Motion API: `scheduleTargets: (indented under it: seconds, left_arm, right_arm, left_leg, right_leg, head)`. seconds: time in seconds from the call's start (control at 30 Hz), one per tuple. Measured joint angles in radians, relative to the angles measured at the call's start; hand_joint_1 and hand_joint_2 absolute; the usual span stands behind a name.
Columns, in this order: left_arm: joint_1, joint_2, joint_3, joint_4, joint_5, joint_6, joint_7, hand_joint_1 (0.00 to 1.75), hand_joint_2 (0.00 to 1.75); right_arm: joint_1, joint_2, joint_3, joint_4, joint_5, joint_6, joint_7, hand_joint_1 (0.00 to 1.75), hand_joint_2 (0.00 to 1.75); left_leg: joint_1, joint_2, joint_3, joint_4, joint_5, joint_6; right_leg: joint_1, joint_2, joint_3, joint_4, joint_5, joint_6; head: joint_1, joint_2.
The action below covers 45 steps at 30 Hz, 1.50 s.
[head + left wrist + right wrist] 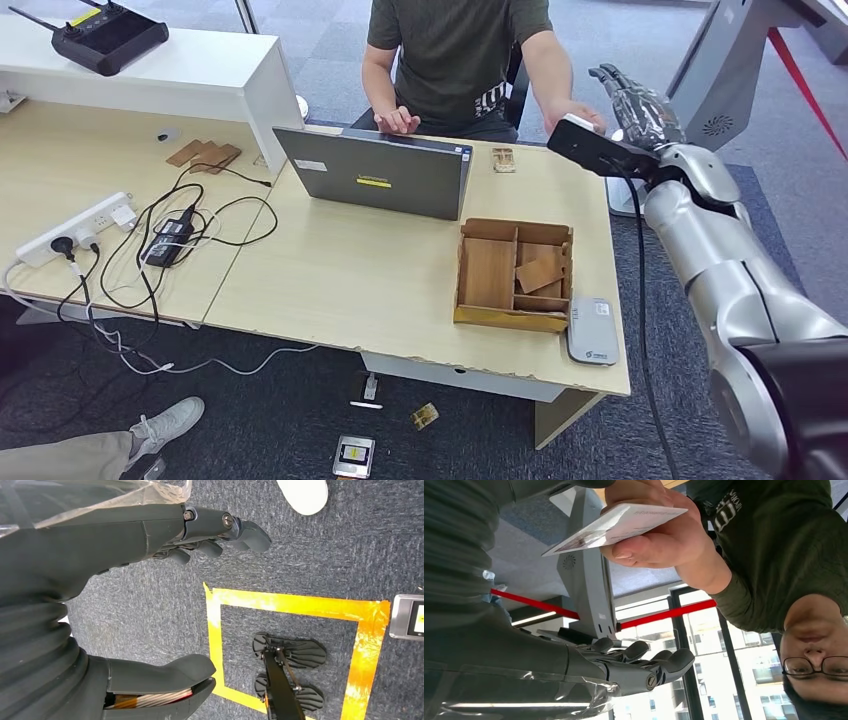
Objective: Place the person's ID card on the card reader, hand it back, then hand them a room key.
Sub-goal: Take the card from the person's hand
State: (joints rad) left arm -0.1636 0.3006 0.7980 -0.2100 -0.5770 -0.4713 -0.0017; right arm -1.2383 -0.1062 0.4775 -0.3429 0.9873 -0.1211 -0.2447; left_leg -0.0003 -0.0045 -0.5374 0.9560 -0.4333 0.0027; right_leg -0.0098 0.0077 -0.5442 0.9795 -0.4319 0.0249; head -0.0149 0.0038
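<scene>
Counting one ID card (616, 526), one laptop (375, 172).

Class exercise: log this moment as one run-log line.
stage: ID handover | right hand: open, raised beside person's hand | white ID card: held by person | left hand: empty, hanging above floor

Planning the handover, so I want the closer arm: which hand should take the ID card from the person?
The right hand: it is raised, fingers apart, beside the person's hand holding out the ID card. The left hand hangs over the carpet.
</scene>
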Motion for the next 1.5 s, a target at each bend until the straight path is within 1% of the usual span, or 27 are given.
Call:
scheduleTargets:
  seconds: [0.03,0.1,0.83,1.07,1.33,1.5]
  left_arm:
    - [-0.001,0.000,0.000,0.000,0.000,0.000,0.001,0.00,1.75]
    - [-0.003,0.000,0.000,0.001,0.000,0.001,0.002,0.00,1.75]
    - [-0.009,0.000,0.000,0.003,-0.008,0.004,-0.002,0.00,1.75]
    - [-0.011,-0.002,-0.001,0.003,-0.021,0.008,-0.002,0.00,1.75]
    - [0.008,-0.005,-0.001,0.004,-0.008,0.016,-0.020,0.00,1.75]
    - [0.029,-0.009,-0.001,0.006,-0.009,0.036,-0.022,0.00,1.75]
  right_arm:
    - [0.000,-0.001,0.000,0.000,0.000,0.000,0.002,1.01,1.75]
    - [0.000,-0.004,0.000,0.000,0.000,0.000,0.004,1.73,1.75]
    - [0.000,-0.009,0.001,0.006,-0.007,0.018,0.008,1.75,1.75]
    - [0.005,-0.019,-0.002,0.009,-0.048,-0.020,0.015,1.75,1.75]
    - [0.015,-0.059,-0.041,-0.006,-0.128,-0.113,-0.011,1.75,1.75]
    - [0.073,-0.106,-0.078,-0.051,-0.158,-0.134,-0.006,1.75,1.75]
  left_leg:
    - [0.000,0.000,0.000,0.000,0.000,0.000]
    - [0.000,0.000,0.000,0.000,0.000,0.000]
    - [0.000,0.000,0.000,0.000,0.000,0.000]
    - [0.000,0.000,0.000,0.000,0.000,0.000]
    - [0.000,0.000,0.000,0.000,0.000,0.000]
    - [0.000,0.000,0.001,0.000,0.000,0.000]
  right_leg:
    - [0.000,0.000,0.000,0.000,0.000,0.000]
    - [0.000,0.000,0.000,0.000,0.000,0.000]
    - [0.000,0.000,0.000,0.000,0.000,0.000]
    - [0.000,0.000,0.000,0.000,0.000,0.000]
    - [0.000,0.000,0.000,0.000,0.000,0.000]
    - [0.000,0.000,0.001,-0.001,0.000,0.000]
  head:
    - [0.000,0.000]
    - [0.000,0.000]
    - [0.000,0.000]
    - [0.000,0.000]
    - [0.000,0.000]
    - [0.000,0.000]
